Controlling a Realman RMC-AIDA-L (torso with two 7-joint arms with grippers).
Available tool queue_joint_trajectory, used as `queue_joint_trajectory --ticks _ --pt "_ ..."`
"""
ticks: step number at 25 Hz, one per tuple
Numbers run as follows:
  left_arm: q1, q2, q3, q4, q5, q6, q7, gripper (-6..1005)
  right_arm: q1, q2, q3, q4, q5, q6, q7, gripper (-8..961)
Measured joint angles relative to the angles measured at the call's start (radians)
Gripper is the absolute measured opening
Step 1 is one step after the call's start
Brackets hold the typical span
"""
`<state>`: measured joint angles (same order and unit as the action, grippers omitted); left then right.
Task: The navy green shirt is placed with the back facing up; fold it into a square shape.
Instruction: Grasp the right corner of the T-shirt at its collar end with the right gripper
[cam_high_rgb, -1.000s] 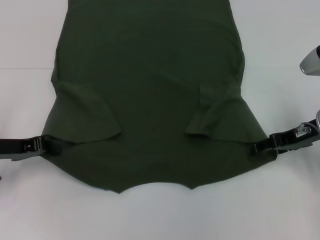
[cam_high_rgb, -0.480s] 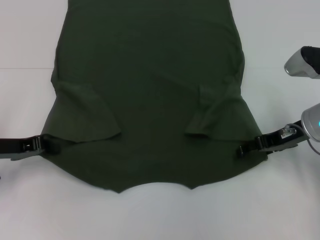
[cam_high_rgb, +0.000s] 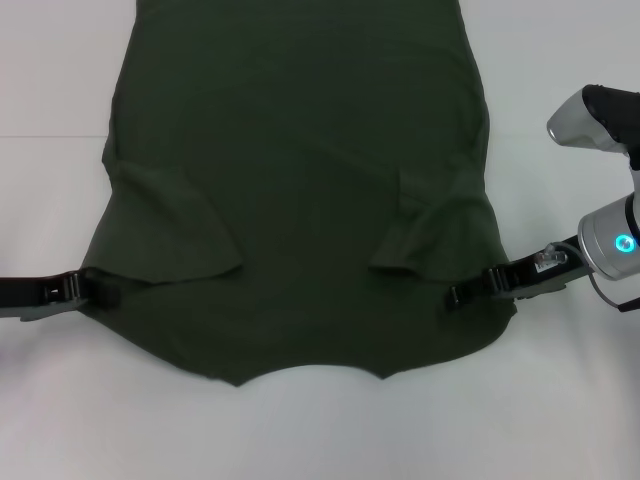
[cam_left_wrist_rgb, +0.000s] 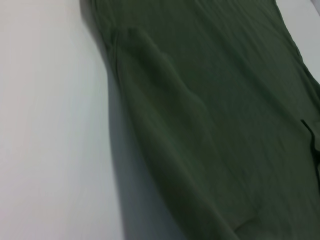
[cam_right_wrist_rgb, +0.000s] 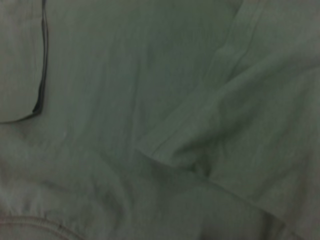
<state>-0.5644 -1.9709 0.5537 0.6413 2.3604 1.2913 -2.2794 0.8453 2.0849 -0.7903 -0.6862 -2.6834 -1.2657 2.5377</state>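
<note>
Jaws on both grippers look clamped on shirt (cam_high_rgb: 300, 180) edges: left gripper (cam_high_rgb: 100, 290), right gripper (cam_high_rgb: 462, 294). You're mid side-fold; next, carry both shoulders inward w/ even tension.

1. A white table (cam_high_rgb: 560, 420) fills the head view, plain and matte
2. A faint horizontal seam or edge line (cam_high_rgb: 50, 136) crosses its far part on the left side
3. In the left wrist view the same white surface (cam_left_wrist_rgb: 50, 125) shows as a bare pale expanse with soft shadow
</note>
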Motion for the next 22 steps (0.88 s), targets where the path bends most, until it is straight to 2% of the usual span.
queue_joint_trajectory --ticks 9,14,22 --pt "0.0 0.0 0.0 0.001 -0.001 0.002 0.0 82 -0.02 -0.009 0.007 -0.006 0.007 -0.003 0.006 743" --pt "0.0 0.0 0.0 0.001 -0.003 0.002 0.0 84 -0.022 -0.01 0.004 -0.005 0.007 -0.003 0.006 504" --pt "0.0 0.0 -0.004 0.009 -0.003 0.003 0.001 88 -0.022 -0.012 0.006 -0.008 0.008 -0.004 0.007 349"
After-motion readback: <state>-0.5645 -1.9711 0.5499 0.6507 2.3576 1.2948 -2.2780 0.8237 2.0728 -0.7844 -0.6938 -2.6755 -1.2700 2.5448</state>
